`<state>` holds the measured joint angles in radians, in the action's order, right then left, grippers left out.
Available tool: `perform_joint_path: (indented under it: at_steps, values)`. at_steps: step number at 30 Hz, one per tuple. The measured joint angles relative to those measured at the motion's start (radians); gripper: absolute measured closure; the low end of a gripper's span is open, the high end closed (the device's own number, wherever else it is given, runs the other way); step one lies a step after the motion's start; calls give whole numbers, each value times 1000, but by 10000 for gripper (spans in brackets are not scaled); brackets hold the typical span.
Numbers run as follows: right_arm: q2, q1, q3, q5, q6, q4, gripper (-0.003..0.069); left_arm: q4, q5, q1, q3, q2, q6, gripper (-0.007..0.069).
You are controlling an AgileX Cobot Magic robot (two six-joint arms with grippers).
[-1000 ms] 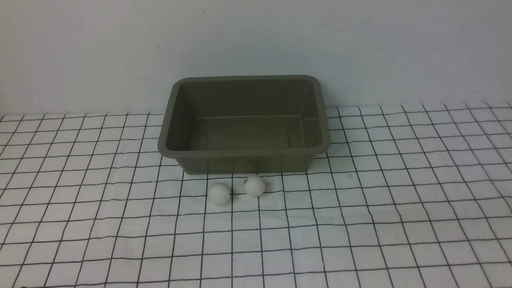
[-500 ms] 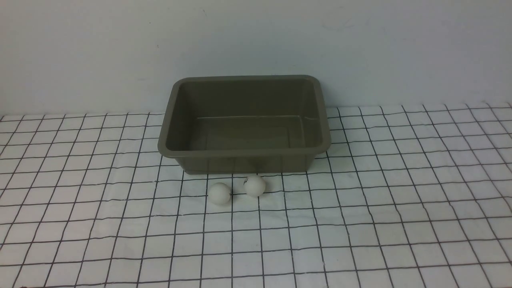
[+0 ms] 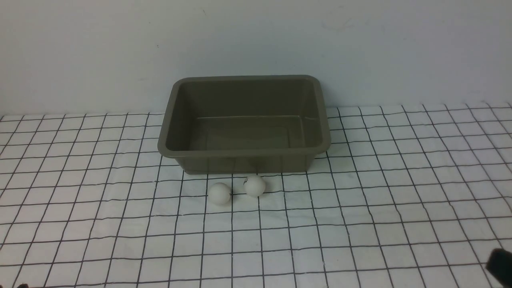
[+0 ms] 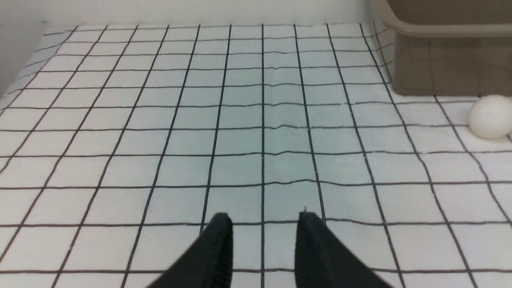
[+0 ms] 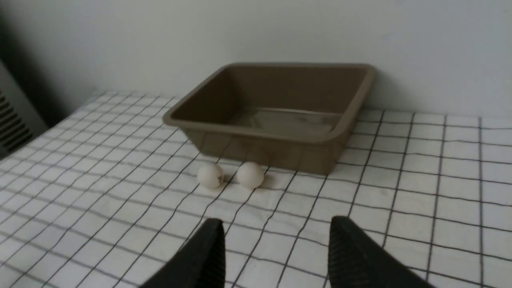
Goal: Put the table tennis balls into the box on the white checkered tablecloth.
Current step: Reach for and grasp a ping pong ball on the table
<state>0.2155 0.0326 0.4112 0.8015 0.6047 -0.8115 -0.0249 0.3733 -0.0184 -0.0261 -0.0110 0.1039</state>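
Note:
Two white table tennis balls lie on the white checkered tablecloth [image 3: 120, 224] just in front of the box: one [image 3: 219, 193] on the left and one on the right, each with a dark mark [image 3: 255, 186]. The olive-brown box [image 3: 244, 153] stands empty near the back wall. My right gripper [image 5: 276, 228] is open and empty, well short of the balls [image 5: 249, 175]; a dark bit of it shows at the front view's lower right edge [image 3: 500, 264]. My left gripper [image 4: 262, 220] is open and empty over bare cloth, with one ball [image 4: 491, 117] far off to its side.
A pale wall rises behind the box. A dark grey ribbed object [image 5: 12, 120] stands at the cloth's edge in the right wrist view. The cloth is slightly wrinkled.
A dark part of my right arm has come into the front view at the lower right edge. The balls and the box have not moved.

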Motion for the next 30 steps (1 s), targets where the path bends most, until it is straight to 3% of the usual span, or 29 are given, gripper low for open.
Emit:
perform_joint_path:
  at_steps: [6, 11, 21, 30]
  values:
    - [302, 0, 22, 34, 346, -215, 332, 131, -99, 0, -2, 0, 4, 419]
    - [524, 0, 100, 51, 521, -259, 332, 225, -127, 0, -2, 0, 5, 419]
    - [800, 0, 249, 63, 634, -257, 332, 350, -167, 0, -2, 0, 5, 419]
    - [860, 0, 307, 63, 698, -256, 332, 374, -214, 0, -2, 0, 5, 419]
